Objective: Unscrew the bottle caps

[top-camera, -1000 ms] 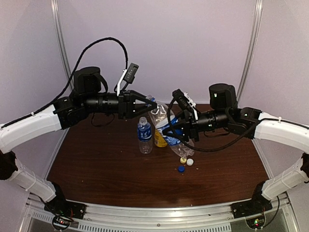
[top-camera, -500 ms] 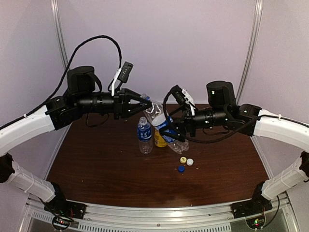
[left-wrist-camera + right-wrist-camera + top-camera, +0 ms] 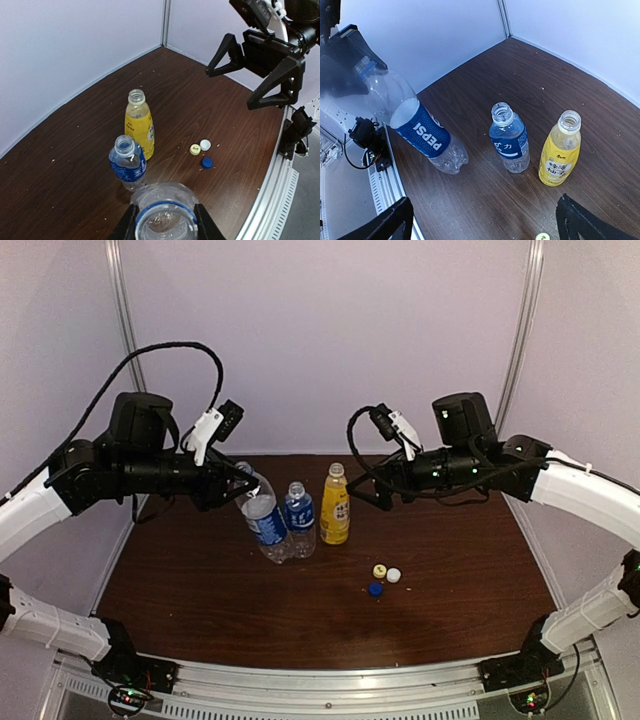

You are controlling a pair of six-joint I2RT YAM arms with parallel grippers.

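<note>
Top external: high behind arm bases (image 3: 130,665), angled down over table (image 3: 200,610); bases at 6 o'clock, back wall (image 3: 320,340) at 12. Left wrist: tight above mouth of tall clear bottle (image 3: 164,220) at 6 o'clock, facing across table toward right gripper (image 3: 229,89) at 1 o'clock. Right wrist: mid-distance, looking down opposite way. All three views share bottles (image 3: 509,145); caps (image 3: 385,578) clearest in top and left wrist views.

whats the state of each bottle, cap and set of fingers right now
yellow bottle: upright, uncapped
short clear bottle: upright, uncapped
tall clear bottle: tilted, uncapped
yellow cap: off, lying loose
white cap: off, lying loose
blue cap: off, lying loose
left fingers: shut on tall clear bottle's neck
right fingers: open, empty
</note>
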